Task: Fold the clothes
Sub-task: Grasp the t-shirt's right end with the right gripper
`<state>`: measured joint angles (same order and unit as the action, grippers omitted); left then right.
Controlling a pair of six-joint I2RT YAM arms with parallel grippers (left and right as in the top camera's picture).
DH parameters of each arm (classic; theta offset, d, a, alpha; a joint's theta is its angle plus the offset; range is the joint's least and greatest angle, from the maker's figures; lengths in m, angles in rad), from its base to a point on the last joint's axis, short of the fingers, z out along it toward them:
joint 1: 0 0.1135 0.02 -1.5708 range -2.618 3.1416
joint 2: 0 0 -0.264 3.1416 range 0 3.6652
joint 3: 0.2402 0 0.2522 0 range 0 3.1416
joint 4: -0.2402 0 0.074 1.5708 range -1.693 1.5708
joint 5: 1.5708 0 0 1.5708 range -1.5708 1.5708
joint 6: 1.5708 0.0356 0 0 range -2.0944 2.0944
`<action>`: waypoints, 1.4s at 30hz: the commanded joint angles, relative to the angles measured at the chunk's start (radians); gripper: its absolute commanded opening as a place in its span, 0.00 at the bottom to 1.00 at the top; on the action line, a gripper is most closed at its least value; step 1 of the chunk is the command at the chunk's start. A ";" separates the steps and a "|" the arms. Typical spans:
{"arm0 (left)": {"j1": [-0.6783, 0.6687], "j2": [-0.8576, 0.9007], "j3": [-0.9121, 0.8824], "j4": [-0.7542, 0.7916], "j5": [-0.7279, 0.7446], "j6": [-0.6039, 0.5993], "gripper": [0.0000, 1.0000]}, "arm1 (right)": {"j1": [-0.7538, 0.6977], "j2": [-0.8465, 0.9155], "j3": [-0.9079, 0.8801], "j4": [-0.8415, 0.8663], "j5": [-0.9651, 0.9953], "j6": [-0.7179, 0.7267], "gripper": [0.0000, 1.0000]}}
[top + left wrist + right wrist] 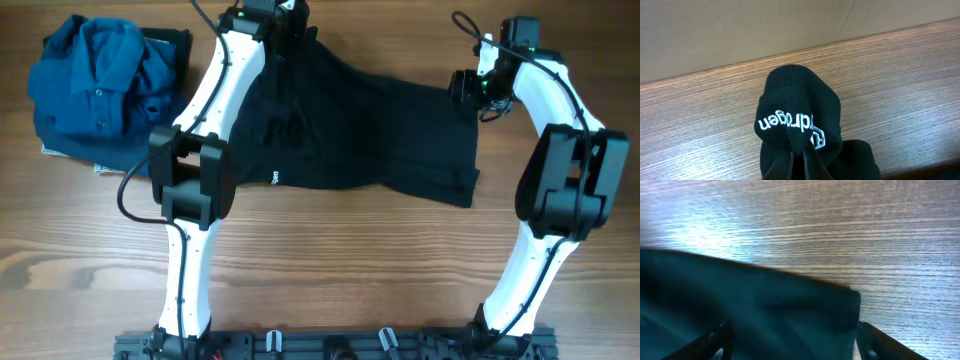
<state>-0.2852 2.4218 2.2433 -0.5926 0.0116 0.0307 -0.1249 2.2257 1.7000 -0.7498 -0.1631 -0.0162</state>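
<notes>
The clothes, a black shirt [380,130], lie spread across the middle of the wooden table. My left gripper [283,25] is at the shirt's far left edge, shut on a bunched fold. In the left wrist view that fold [800,115] shows white lettering and a round logo and rises from between the closed fingers of my left gripper [799,162]. My right gripper [463,88] is at the shirt's far right corner. In the right wrist view my right gripper [792,345] stands open, its fingers wide apart either side of the shirt's corner [805,315], which lies flat.
A crumpled blue collared shirt [95,85] lies on a dark pile at the far left of the table [320,270]. Bare wood runs along the front, between the two arm bases. A pale wall stands just behind the table's far edge [740,30].
</notes>
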 commanded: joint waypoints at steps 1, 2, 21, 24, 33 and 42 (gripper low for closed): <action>-0.001 -0.018 0.013 0.004 -0.013 -0.018 0.04 | 0.002 0.024 -0.007 0.016 0.079 0.020 0.70; -0.001 -0.018 0.013 0.003 -0.013 -0.017 0.04 | 0.002 0.027 -0.007 0.022 0.078 0.025 0.66; 0.002 -0.018 0.013 -0.010 -0.014 -0.017 0.04 | 0.004 0.080 -0.008 0.110 0.078 0.082 0.21; 0.007 -0.018 0.013 0.003 -0.014 -0.017 0.04 | 0.003 0.078 0.004 0.113 0.074 0.098 0.06; 0.015 -0.022 0.013 -0.030 -0.014 -0.017 0.04 | -0.001 -0.030 0.072 0.041 0.051 0.093 0.04; 0.023 -0.056 0.013 -0.130 -0.040 -0.016 0.04 | -0.040 -0.172 0.108 -0.118 -0.037 0.072 0.03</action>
<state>-0.2733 2.4214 2.2433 -0.6777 0.0078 0.0235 -0.1429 2.1265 1.7771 -0.8330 -0.1417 0.0666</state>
